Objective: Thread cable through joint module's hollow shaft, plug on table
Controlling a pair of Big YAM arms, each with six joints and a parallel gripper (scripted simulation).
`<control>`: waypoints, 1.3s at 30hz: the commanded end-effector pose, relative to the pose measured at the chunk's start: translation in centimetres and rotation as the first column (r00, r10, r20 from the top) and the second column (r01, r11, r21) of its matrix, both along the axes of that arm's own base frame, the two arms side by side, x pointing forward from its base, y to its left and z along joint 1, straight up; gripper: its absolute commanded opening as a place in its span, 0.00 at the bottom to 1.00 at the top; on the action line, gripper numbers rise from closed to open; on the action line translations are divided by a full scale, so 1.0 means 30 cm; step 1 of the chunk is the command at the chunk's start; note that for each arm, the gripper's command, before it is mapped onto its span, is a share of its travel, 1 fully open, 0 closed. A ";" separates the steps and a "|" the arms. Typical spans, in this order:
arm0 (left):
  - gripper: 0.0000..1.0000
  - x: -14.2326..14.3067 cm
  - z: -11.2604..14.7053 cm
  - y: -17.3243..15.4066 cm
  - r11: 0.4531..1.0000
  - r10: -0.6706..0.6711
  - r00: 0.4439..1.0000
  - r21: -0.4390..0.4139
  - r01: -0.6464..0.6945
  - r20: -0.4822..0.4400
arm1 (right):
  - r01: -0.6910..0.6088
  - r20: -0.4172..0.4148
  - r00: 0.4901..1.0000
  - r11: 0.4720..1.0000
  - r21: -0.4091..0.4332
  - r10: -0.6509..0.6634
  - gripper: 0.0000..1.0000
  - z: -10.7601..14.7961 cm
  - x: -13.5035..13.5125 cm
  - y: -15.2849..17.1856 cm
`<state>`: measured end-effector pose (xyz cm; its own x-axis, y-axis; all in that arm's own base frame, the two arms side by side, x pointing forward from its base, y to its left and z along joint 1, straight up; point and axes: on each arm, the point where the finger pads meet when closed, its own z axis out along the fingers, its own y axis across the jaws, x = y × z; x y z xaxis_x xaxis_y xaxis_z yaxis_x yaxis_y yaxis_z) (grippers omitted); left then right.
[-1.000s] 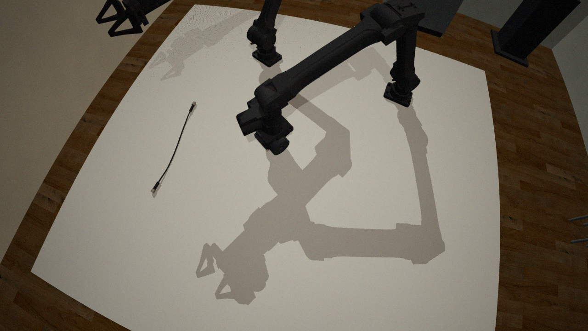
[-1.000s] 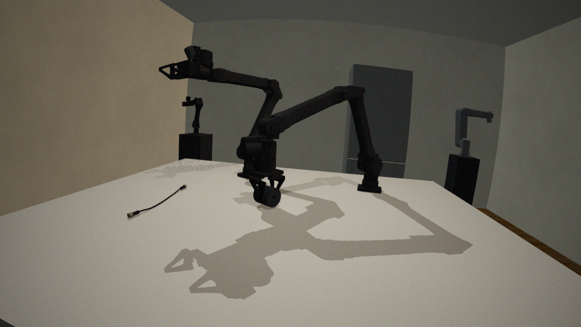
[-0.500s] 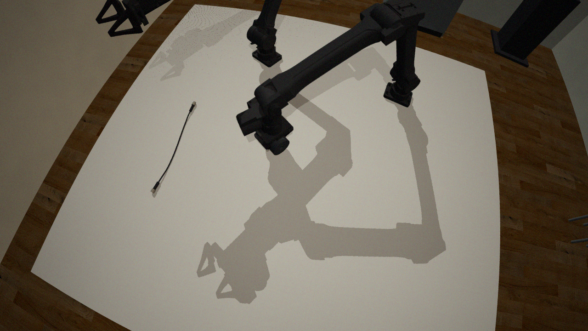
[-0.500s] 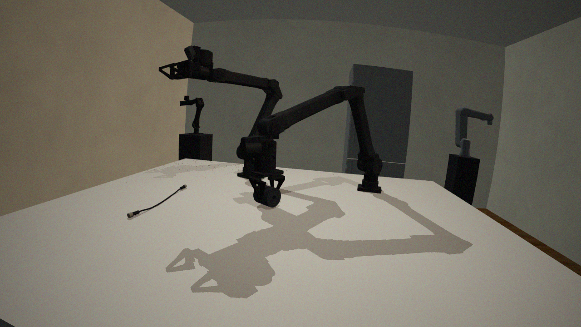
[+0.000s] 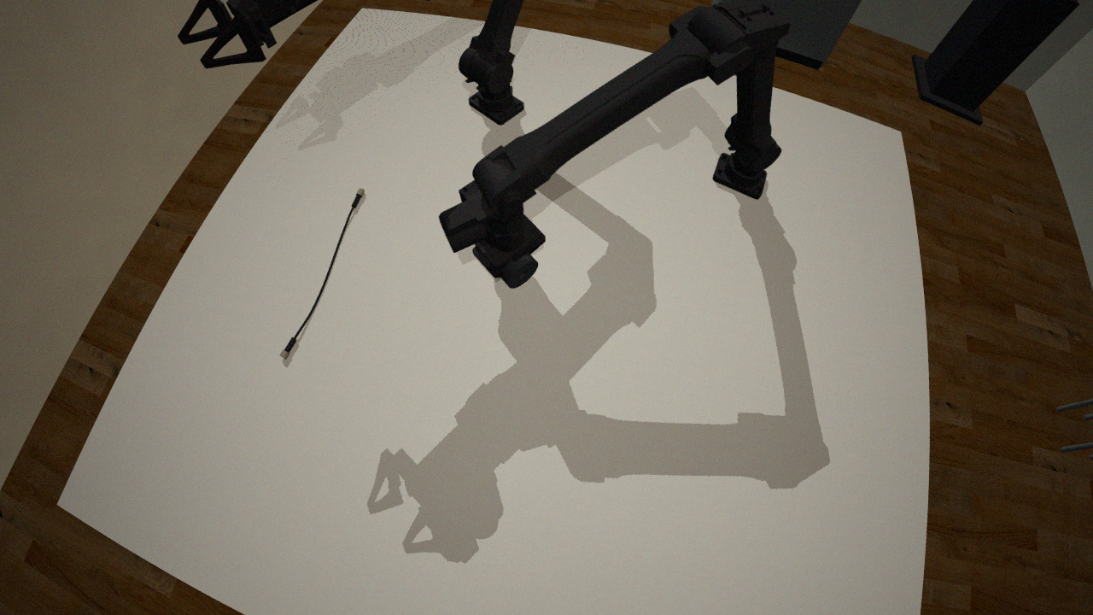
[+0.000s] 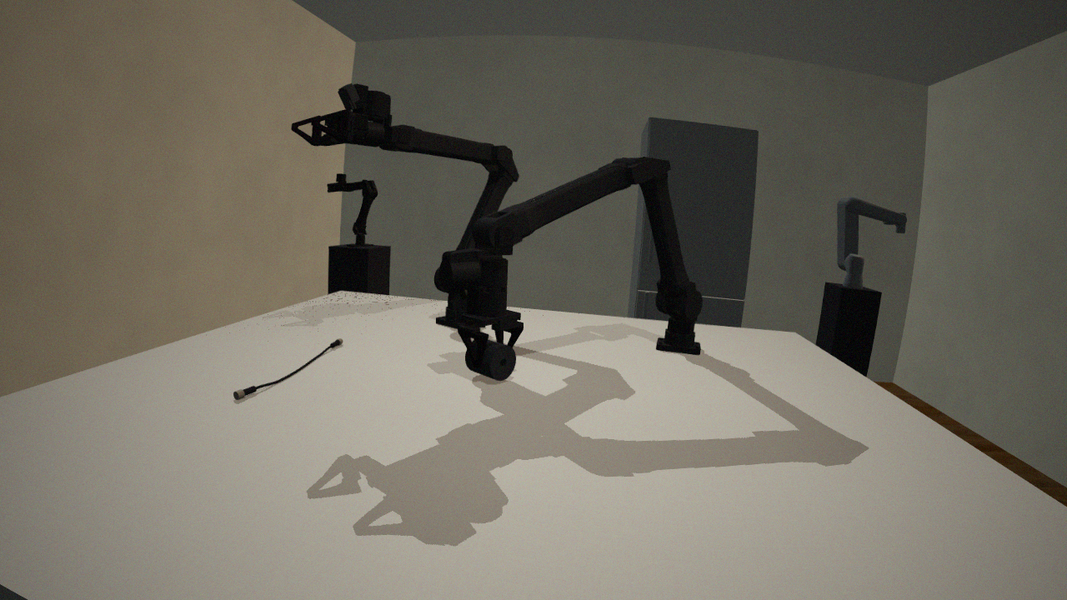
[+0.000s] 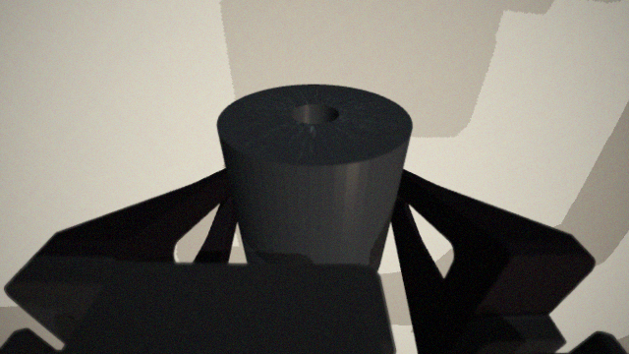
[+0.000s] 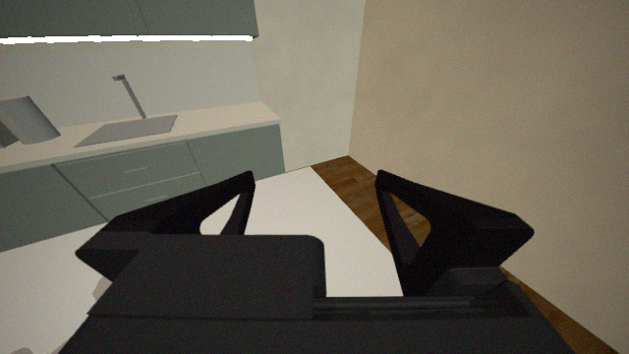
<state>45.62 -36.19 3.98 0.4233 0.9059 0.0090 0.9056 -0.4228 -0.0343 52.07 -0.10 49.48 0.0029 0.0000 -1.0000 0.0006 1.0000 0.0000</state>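
Note:
The joint module point(image 7: 314, 172) is a dark cylinder with a hollow bore point(image 7: 314, 114) open at its far face. My left gripper point(image 7: 314, 176) is shut on its sides. In the top and exterior views the left gripper point(image 6: 488, 347) holds the module point(image 6: 492, 362) low at the table's middle, axis roughly level; I cannot tell if it touches the table. The module also shows from above point(image 5: 517, 269). The black cable point(image 5: 324, 275) lies loose and slightly curved to the left, with a connector at each end; it also shows in the exterior view point(image 6: 287, 372). My right gripper point(image 8: 314, 177) point(image 6: 320, 130) is open and empty, raised high past the table's far left corner.
The arm bases stand at the table's back edge point(image 5: 496, 102) point(image 5: 739, 175). Wooden floor surrounds the white table top. A cabinet point(image 6: 697, 223) and other robot stands are behind the table, off it.

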 end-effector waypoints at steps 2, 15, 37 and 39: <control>0.70 0.082 0.251 -0.093 0.995 0.007 0.992 -0.104 0.006 0.126 | -0.002 0.030 1.000 1.000 -0.006 0.002 0.96 0.048 -0.008 0.008; 0.70 0.082 0.251 -0.094 0.995 0.007 0.992 -0.104 0.006 0.126 | -0.002 0.030 1.000 1.000 -0.006 0.002 0.96 0.048 -0.008 0.008; 0.70 0.088 0.241 -0.071 0.979 0.184 0.978 -0.101 -0.175 0.095 | -0.002 0.030 1.000 1.000 -0.006 0.002 0.96 0.048 -0.008 0.008; 0.70 0.091 0.243 -0.068 0.975 0.204 0.974 -0.103 -0.195 0.093 | -0.002 0.030 1.000 1.000 -0.006 0.002 0.96 0.048 -0.008 0.008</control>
